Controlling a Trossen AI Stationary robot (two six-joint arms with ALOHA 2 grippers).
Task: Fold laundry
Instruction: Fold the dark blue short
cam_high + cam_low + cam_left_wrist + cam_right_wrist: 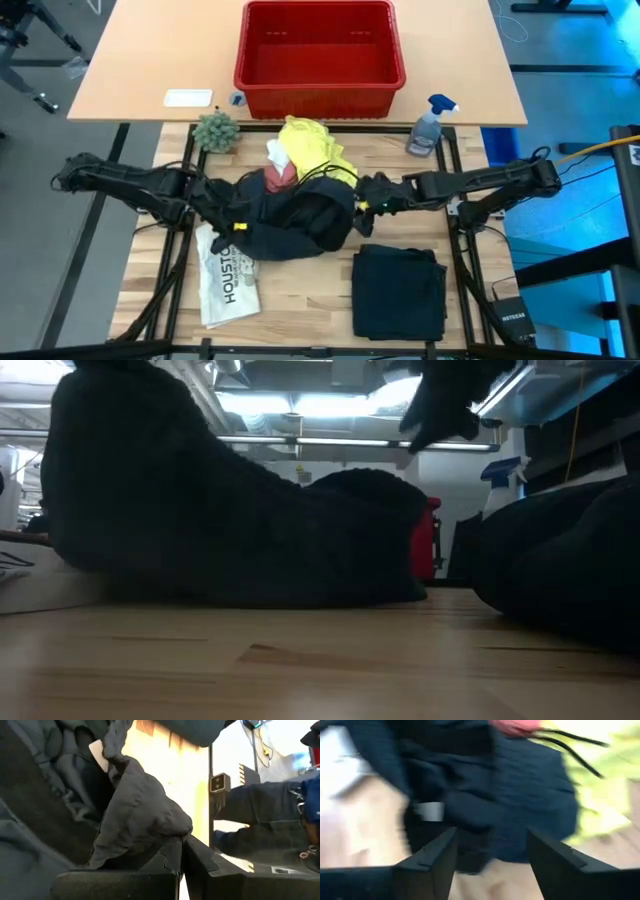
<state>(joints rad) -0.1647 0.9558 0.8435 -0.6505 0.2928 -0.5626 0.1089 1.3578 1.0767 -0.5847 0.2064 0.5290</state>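
between the two claws lay the dark trousers (295,215), bunched; left claw (181,851) pinched a fold, right claw (490,855) stood spread beside them. pulling one-sided would likely drag the pile onto the yellow shirt (315,148).

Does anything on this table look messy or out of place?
Yes. The dark trousers lie crumpled mid-table, partly covering the yellow T-shirt and the pink cloth, while another dark garment already lies neatly folded nearby. A small potted plant and a spray bottle seem odd beside laundry.
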